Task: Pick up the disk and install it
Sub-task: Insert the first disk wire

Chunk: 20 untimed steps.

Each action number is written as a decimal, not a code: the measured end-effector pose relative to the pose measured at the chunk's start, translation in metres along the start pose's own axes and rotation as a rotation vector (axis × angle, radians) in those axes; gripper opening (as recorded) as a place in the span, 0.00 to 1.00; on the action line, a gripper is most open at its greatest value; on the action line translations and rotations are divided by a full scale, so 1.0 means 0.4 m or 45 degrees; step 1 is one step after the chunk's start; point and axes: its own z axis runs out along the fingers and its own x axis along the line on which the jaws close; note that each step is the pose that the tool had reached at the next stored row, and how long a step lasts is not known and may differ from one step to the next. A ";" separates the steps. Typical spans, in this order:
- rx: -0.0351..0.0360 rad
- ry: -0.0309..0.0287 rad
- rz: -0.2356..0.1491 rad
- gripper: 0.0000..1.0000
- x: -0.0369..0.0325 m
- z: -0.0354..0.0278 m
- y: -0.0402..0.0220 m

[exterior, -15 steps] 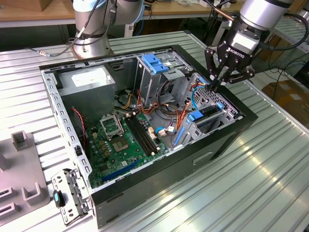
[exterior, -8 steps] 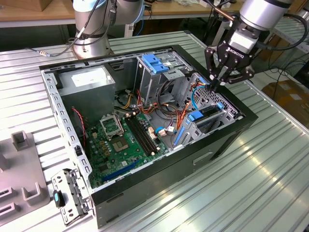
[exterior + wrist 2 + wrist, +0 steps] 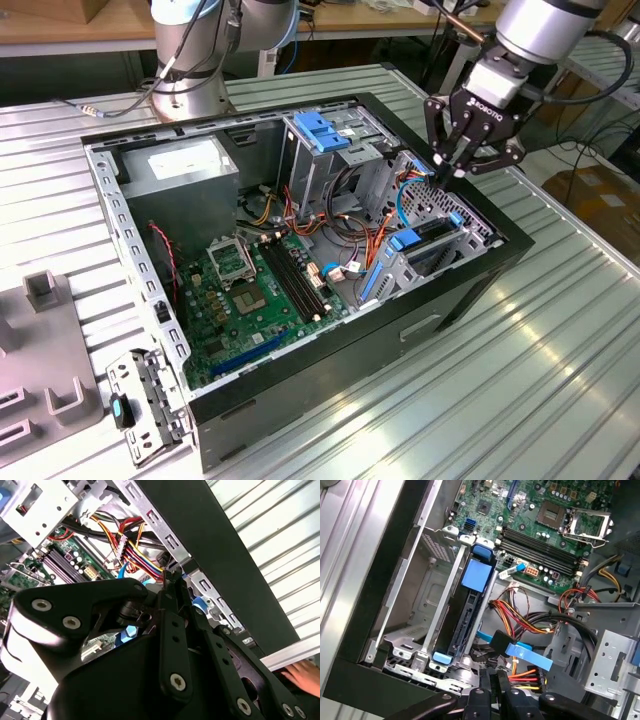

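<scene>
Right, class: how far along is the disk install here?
Done: the disk already stands on edge in its bay. In hand: something thin; the end effector is closed on it. Left: whether it is fully seated cannot be told.

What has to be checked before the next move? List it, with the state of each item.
1. Gripper empty: fingers closed on something thin, not ok.
2. Disk in the drive cage: it stands on edge in the slot, ok.
3. Disk fully seated: cannot tell.
4. Cables clear: the blue flat cable and the coloured wire bundle lie close under the gripper, not ok.
5. Workspace free of people: a hand rests by the case wall in the second wrist view, not ok.
</scene>
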 end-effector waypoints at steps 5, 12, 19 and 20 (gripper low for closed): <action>0.0022 -0.0011 0.054 0.18 0.000 0.001 0.001; 0.0057 -0.0031 0.143 0.18 0.000 0.003 0.002; 0.0098 -0.0028 0.166 0.18 -0.004 0.004 0.021; 0.0102 -0.0027 0.176 0.18 -0.004 0.005 0.021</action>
